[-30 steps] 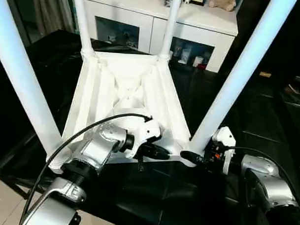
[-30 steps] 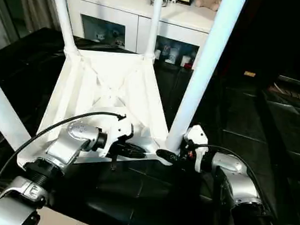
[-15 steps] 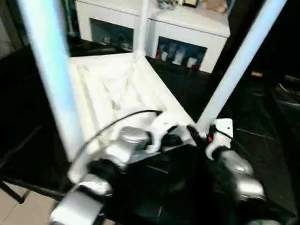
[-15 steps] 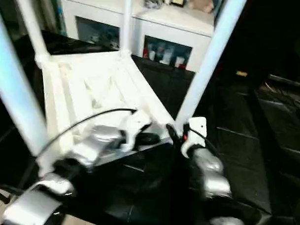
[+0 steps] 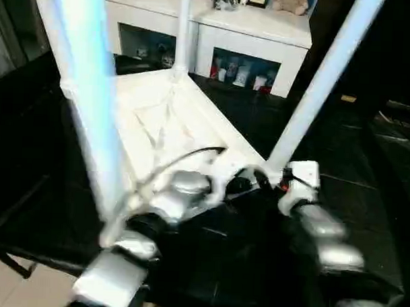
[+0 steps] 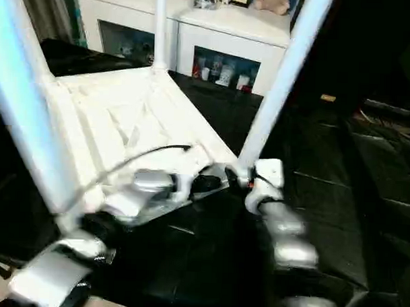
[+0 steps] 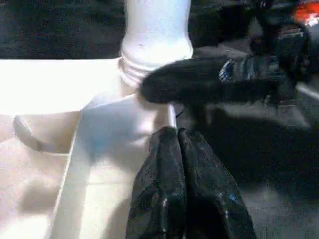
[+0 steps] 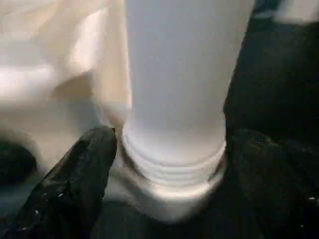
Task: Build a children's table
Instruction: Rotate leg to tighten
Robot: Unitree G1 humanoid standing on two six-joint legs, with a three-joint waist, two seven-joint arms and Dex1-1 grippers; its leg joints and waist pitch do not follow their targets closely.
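White plastic tabletop (image 5: 159, 118) is seen upside down, the left gripper (image 7: 175, 144) pressed together at its rim, the right gripper (image 8: 167, 164) spread around a leg (image 8: 179, 74) base.

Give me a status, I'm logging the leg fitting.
Left gripper shut, at the tabletop rim. Right gripper open, straddling the near-right leg at its socket. Nothing in the way.

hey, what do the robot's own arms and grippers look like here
Both forearms are shiny silver, rounded metal segments with dark joint rings. The left arm carries a thin black cable looping over it to a white wrist housing. The right arm has a white wrist block with small red-orange marks. Each gripper has two glossy black rounded fingers.
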